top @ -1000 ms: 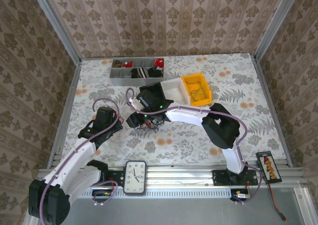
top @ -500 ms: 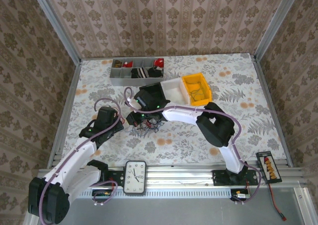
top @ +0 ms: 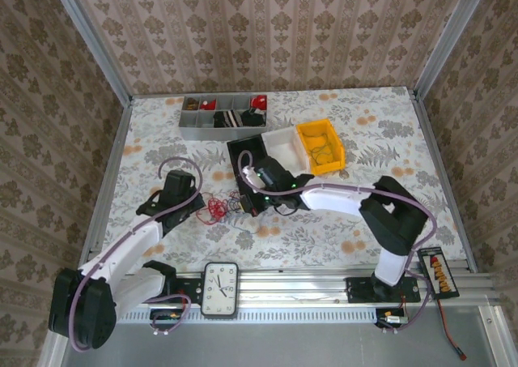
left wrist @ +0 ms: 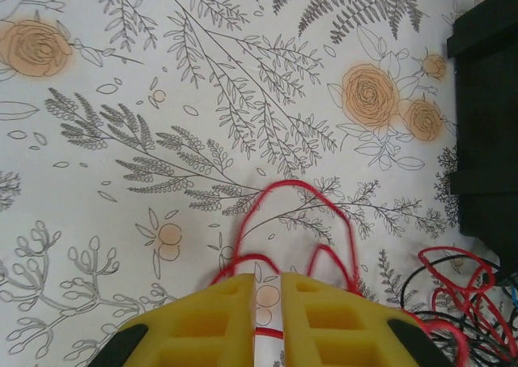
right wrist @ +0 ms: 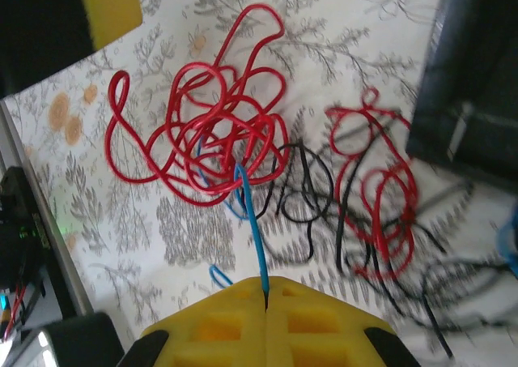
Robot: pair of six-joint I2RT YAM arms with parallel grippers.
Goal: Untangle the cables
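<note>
Since a second ago my right arm has swung its elbow out to the right and drawn back, baring the red clump. My left gripper, nearly clenched, hangs empty over a red loop of it. The clump lies between my grippers, nearer the left. My right gripper is clamped on a blue cable that runs straight ahead into the clump, so I judge the pull should follow that line.

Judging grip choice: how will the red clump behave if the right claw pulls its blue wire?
Probably floppy: the red clump lies in loose loops, so it should stretch rather than lift whole. The blue wire in the right claw threads into it, so pulling likely drags it.
</note>
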